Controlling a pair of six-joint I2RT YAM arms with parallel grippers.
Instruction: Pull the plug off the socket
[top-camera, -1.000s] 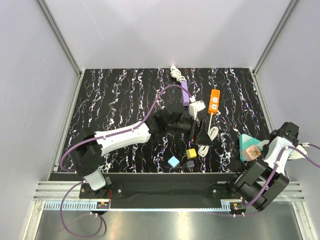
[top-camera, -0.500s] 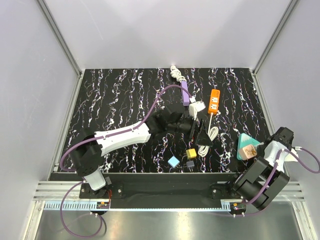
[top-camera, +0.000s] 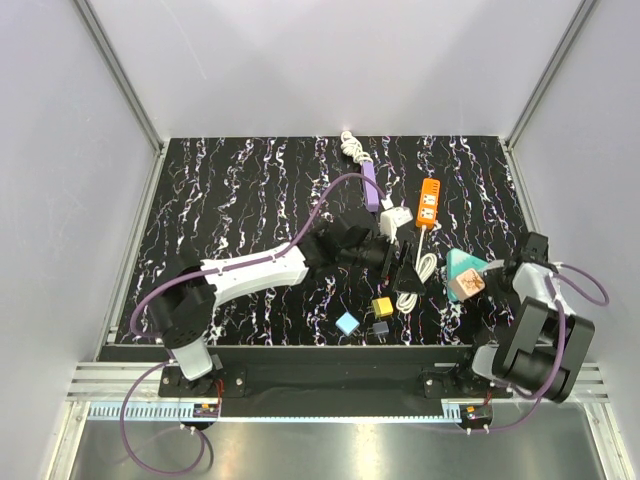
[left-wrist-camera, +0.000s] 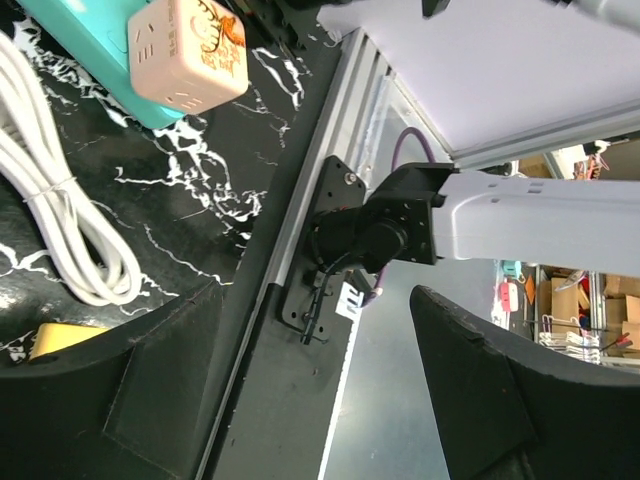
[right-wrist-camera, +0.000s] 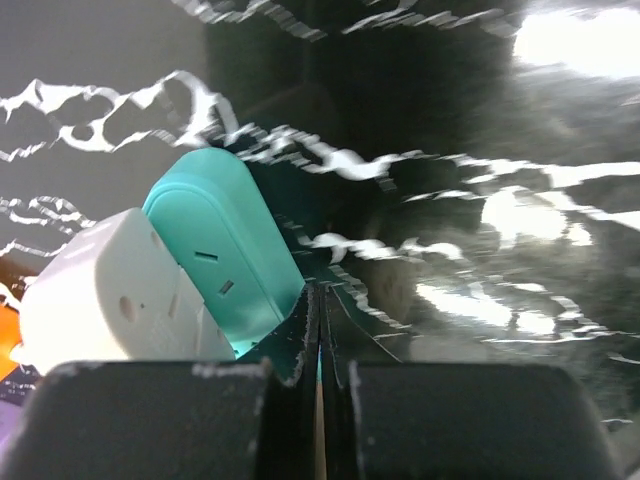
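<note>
Right gripper (right-wrist-camera: 320, 296) jaws shut beside one teal socket (top-camera: 457, 265), right of frame, one pink plug (top-camera: 467, 285) on it; left gripper (left-wrist-camera: 315, 295) jaws spread

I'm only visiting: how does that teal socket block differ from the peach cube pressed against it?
The teal socket block is elongated with a rounded end, while the peach cube adapter is boxy. The block is the larger of the two and the cube the smaller. The block is plain teal, whereas the cube carries an orange picture on one face. Both show socket holes.
</note>
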